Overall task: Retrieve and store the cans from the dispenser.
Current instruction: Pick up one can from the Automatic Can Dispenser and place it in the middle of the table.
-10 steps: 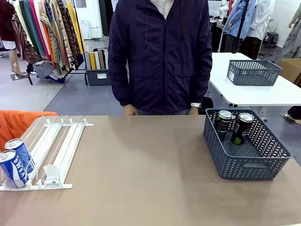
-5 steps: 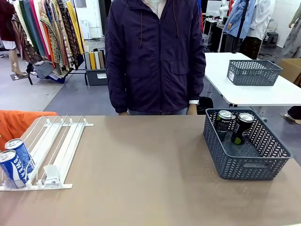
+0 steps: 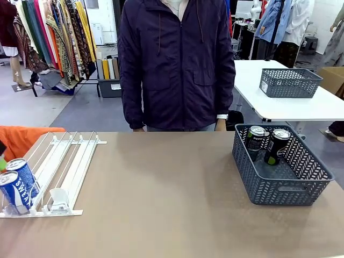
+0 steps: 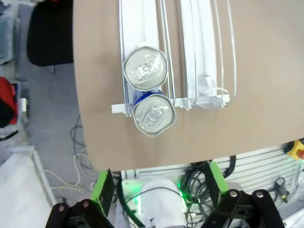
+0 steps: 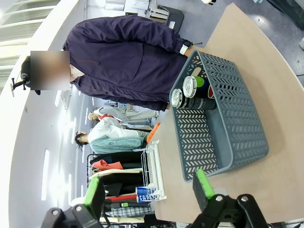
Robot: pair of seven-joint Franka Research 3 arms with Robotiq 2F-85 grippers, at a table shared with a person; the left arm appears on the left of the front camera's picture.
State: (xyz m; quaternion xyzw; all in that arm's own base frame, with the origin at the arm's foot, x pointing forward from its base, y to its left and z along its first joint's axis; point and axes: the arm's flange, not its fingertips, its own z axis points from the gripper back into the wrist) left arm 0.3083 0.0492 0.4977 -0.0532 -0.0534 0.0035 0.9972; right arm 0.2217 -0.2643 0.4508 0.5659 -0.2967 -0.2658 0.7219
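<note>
Where the basket (image 3: 279, 191) wall rises, cans (image 3: 277, 145) half-hide.

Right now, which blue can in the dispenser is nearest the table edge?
The can at the dispenser's end bar; the other can stands behind it, up the same lane.

Legend: table (image 3: 172, 226) with a smooth, matt tan top. The dispenser (image 3: 70, 161), lower left of the frame, has smooth white plastic rails and thin bright wire dividers. The blue cans (image 3: 15, 194) have glossy printed walls and bright silver metal tops, as do the black cans (image 3: 277, 146) at right. The basket (image 3: 290, 193) is matt grey perforated plastic. The person's dark jacket (image 3: 177, 70) is smooth woven cloth with a slight sheen.
</note>
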